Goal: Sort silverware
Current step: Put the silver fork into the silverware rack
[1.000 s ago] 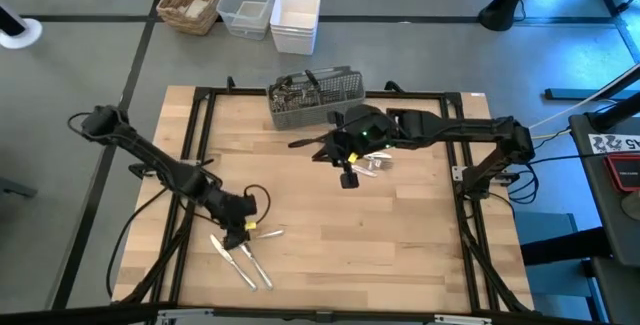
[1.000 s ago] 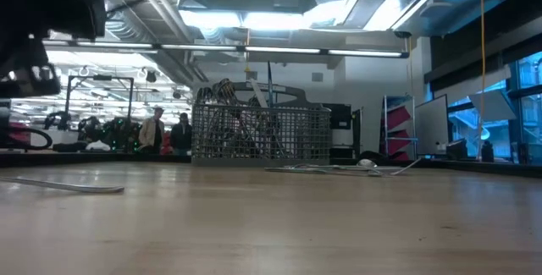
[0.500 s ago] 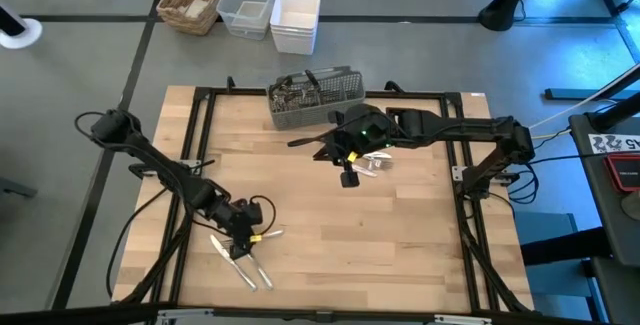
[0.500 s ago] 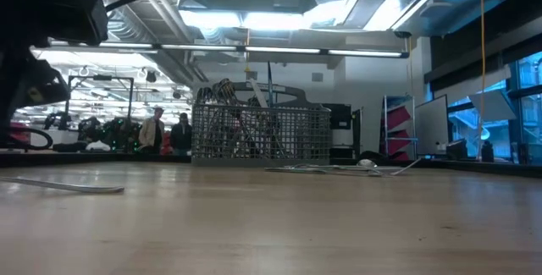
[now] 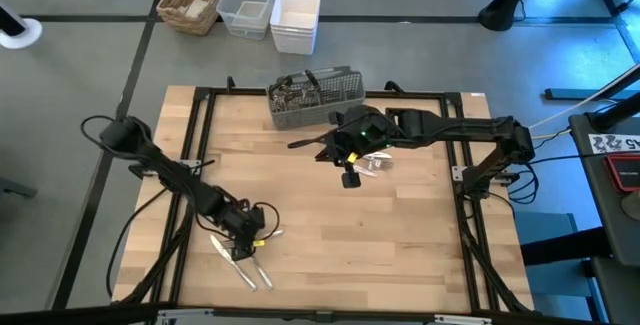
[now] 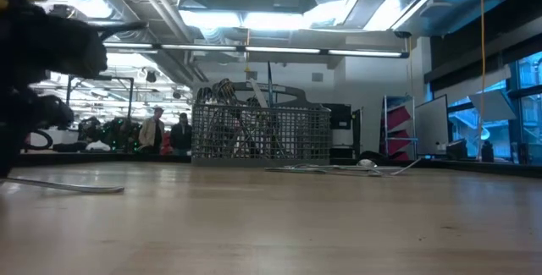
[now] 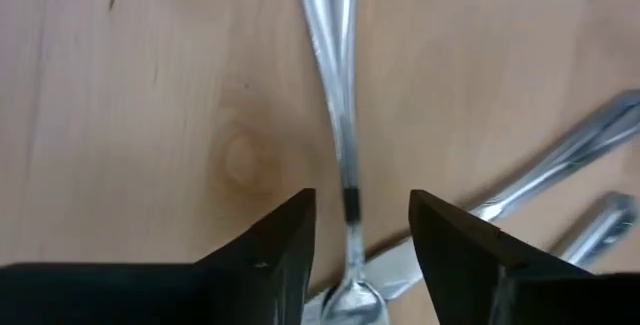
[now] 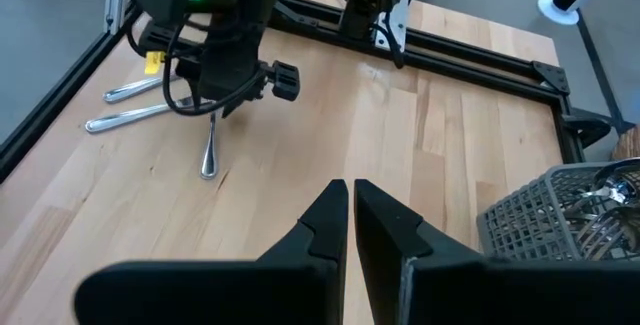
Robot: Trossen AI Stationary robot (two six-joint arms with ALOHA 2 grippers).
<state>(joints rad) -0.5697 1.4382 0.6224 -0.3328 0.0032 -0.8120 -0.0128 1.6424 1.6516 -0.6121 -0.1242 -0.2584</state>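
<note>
The left gripper [image 5: 243,248] hides much of the near-left pile of shiny silver-coloured metal silverware [image 5: 247,268] in the high view: only two or three pieces poke out from under it toward 5 o'clock, and which are knives or forks is hard to make out there. The left wrist view is plainer — the two dark fingers [image 7: 275,255] stand apart, open, with the slim handle of one thin silver utensil [image 7: 338,115] lying on the light wooden table [image 5: 400,235] in the gap between them, its end cut off at the picture's edge; whether the fingers touch it cannot be told. Two more pieces [image 7: 560,180] lie just beside, partly out of frame. The right gripper [image 5: 347,170] hangs near the table's middle, toward 1 o'clock, its fingers [image 8: 325,227] closed with only a sliver between them and nothing held; a few silver pieces [image 5: 374,161] lie just beside it. The grey mesh plastic caddy [image 5: 315,96] at the 12 o'clock edge holds a tangle of utensils that cannot be counted. In the low view one piece [image 6: 72,186] lies flat at the left, and two people [image 6: 165,131] stand far behind. Since a second ago the left arm has come down over the pile — the right arm has not moved.
</note>
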